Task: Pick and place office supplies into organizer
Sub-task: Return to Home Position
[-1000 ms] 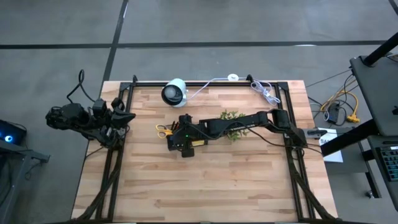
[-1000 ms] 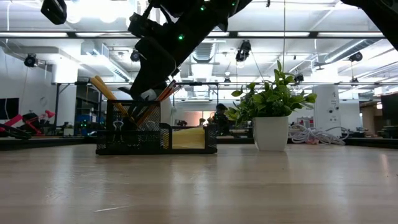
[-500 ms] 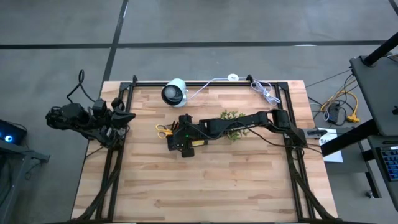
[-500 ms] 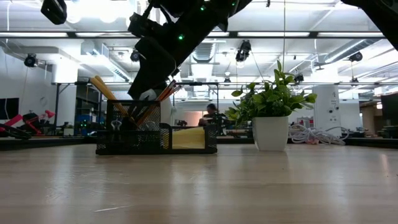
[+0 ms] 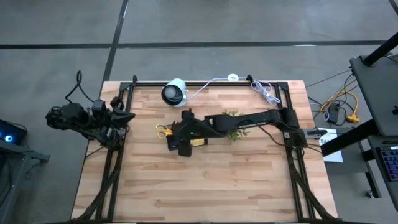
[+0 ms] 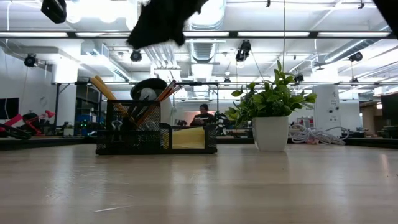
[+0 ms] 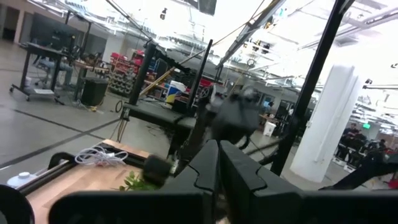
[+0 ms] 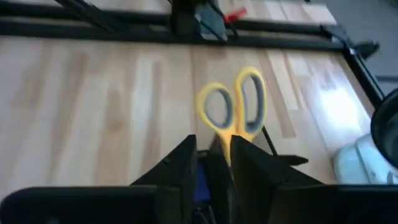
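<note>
**A:** From above, where does everything stand?

**B:** The right arm (image 5: 255, 118) reaches across the counter (image 5: 205, 193), and its end hangs over the organizer (image 5: 180, 144) near the middle. The yellow scissors (image 5: 161, 130) show just beside it. The left arm (image 5: 87, 119) is folded at the counter's left edge. The plant (image 5: 231, 118) lies under the right forearm, so I'd lift first and only then draw back.

**A:** And from counter height?

**B:** The organizer stands flat, with pencils (image 6: 102, 90) leaning out of the tall part and the sticky pad (image 6: 188, 138) in a low compartment. The right arm's end is a dark blur above, clear of the pencil tips. A straight rise should avoid catching them.

**A:** The left wrist?

**B:** The left fingers (image 7: 205, 168) are pressed together and hold nothing. Beyond them is a bright hall with racks and a white column.

**A:** The right wrist?

**B:** The right fingers (image 8: 183, 165) stand a little apart and are empty. The scissor handles lie just past them. A blue bit (image 8: 201, 180) shows in the gap, probably the eraser resting inside.

**A:** What about the surface and the room?

**B:** The counter is pale, smooth wood planks with dark rails at the edges and a grey floor around it. Behind are strip lights, ducts, benches and a person (image 6: 202, 114) far off.
</note>
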`<move>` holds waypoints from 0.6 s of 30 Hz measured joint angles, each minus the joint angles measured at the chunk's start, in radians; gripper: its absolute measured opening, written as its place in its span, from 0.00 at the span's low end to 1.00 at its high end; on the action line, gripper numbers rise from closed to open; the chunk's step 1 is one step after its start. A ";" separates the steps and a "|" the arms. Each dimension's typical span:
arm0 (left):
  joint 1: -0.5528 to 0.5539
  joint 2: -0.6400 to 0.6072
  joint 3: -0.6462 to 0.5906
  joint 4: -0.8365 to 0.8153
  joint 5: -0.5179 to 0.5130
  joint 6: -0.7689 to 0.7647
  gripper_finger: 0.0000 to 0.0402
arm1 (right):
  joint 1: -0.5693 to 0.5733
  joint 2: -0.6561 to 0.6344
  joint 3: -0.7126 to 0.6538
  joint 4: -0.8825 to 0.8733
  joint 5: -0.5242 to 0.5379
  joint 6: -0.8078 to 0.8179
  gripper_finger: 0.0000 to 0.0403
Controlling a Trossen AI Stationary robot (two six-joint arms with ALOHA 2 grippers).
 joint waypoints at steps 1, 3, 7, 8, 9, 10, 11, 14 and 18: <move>0.000 -0.003 0.000 -0.001 0.000 0.000 0.00 | 0.007 -0.024 -0.007 -0.005 0.000 0.000 0.19; 0.000 -0.009 0.000 0.001 0.000 0.001 0.00 | 0.020 -0.077 -0.025 -0.014 -0.006 -0.008 0.16; 0.000 -0.029 -0.001 0.005 0.000 0.054 0.00 | 0.036 -0.222 -0.100 -0.018 -0.008 -0.026 0.09; 0.000 -0.035 -0.001 -0.003 0.000 0.077 0.00 | 0.038 -0.269 -0.133 -0.029 -0.007 -0.025 0.08; 0.000 -0.039 -0.001 -0.003 -0.001 0.098 0.00 | 0.038 -0.313 -0.171 -0.043 -0.008 -0.013 0.07; 0.000 -0.044 -0.001 0.002 -0.002 0.113 0.00 | 0.038 -0.360 -0.214 -0.051 -0.008 0.006 0.06; 0.000 -0.052 -0.001 -0.002 -0.004 0.130 0.00 | 0.038 -0.412 -0.269 -0.051 -0.008 0.027 0.05; 0.000 -0.070 -0.001 0.000 -0.008 0.163 0.00 | 0.041 -0.589 -0.460 -0.015 -0.005 0.094 0.02; 0.000 -0.095 -0.001 -0.001 -0.008 0.166 0.00 | 0.064 -0.841 -0.739 0.149 0.027 0.158 0.02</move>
